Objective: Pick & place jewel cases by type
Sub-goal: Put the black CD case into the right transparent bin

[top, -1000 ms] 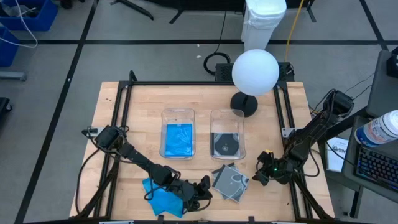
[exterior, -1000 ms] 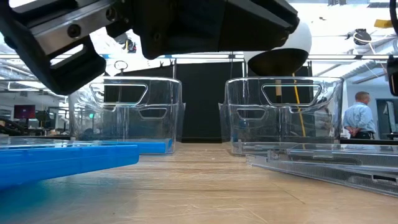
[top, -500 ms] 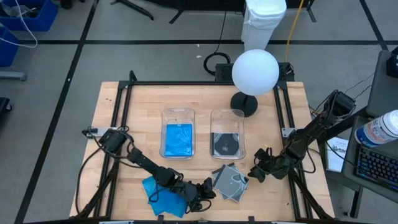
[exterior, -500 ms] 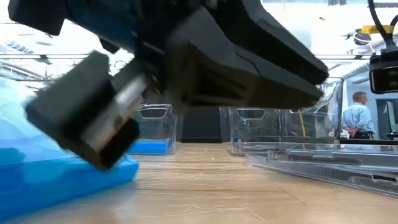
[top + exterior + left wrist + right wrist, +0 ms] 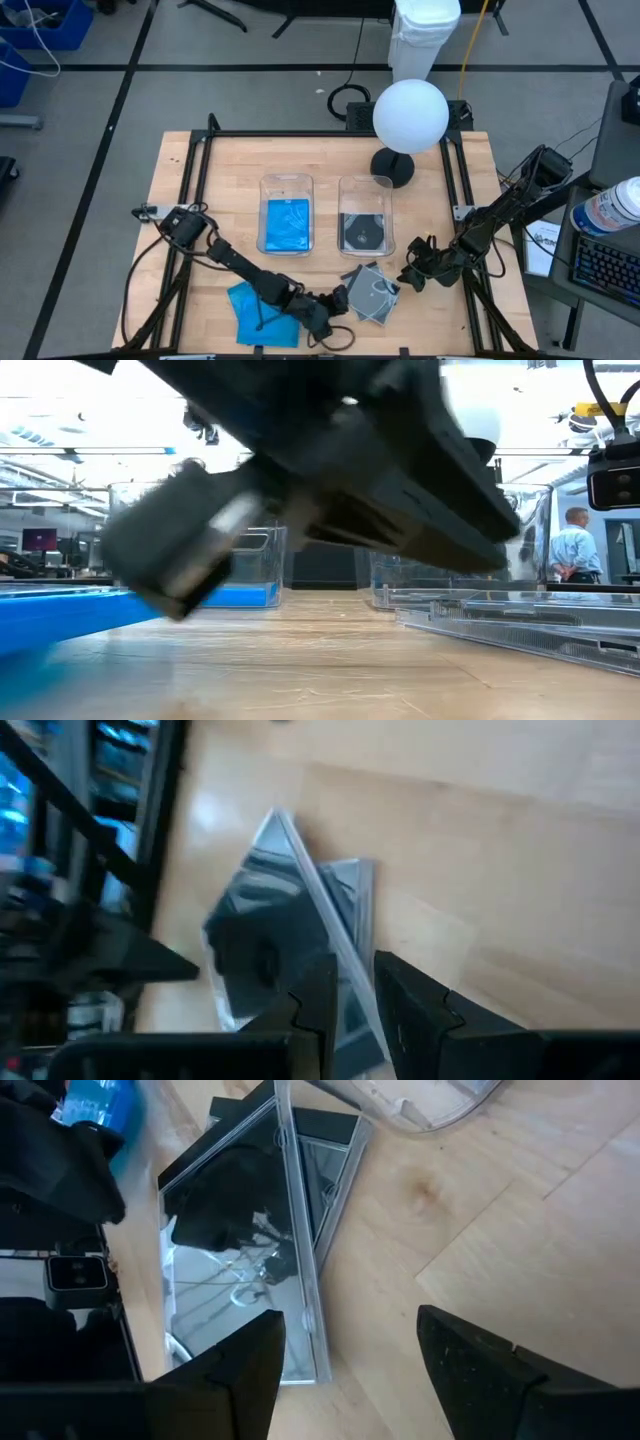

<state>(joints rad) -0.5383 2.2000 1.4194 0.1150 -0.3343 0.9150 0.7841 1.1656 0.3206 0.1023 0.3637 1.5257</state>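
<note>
Several clear jewel cases (image 5: pixel 372 293) lie in a loose, fanned stack near the table's front edge; they also show in the right wrist view (image 5: pixel 250 1250). Blue jewel cases (image 5: pixel 258 312) lie flat to their left. My left gripper (image 5: pixel 338 305) is at the clear stack's left corner, its fingers (image 5: pixel 315 1005) close together with a narrow gap. My right gripper (image 5: pixel 408 277) is about half open and empty just right of the stack (image 5: pixel 350 1360). One bin (image 5: pixel 286 215) holds a blue case, the other bin (image 5: pixel 365 222) a clear case with a disc. My left gripper's fingers are still above the clear cases, slanting down from the table's left.
A white globe lamp (image 5: pixel 410 115) stands on a dark base behind the right bin. A black frame rail (image 5: pixel 190 200) runs around the table. In the low view a person (image 5: pixel 578 550) stands in the room beyond the table.
My left gripper has come down a little, staying near the clear stack's left corner. My right gripper has gone a little toward the table's left, nearer the clear stack.
</note>
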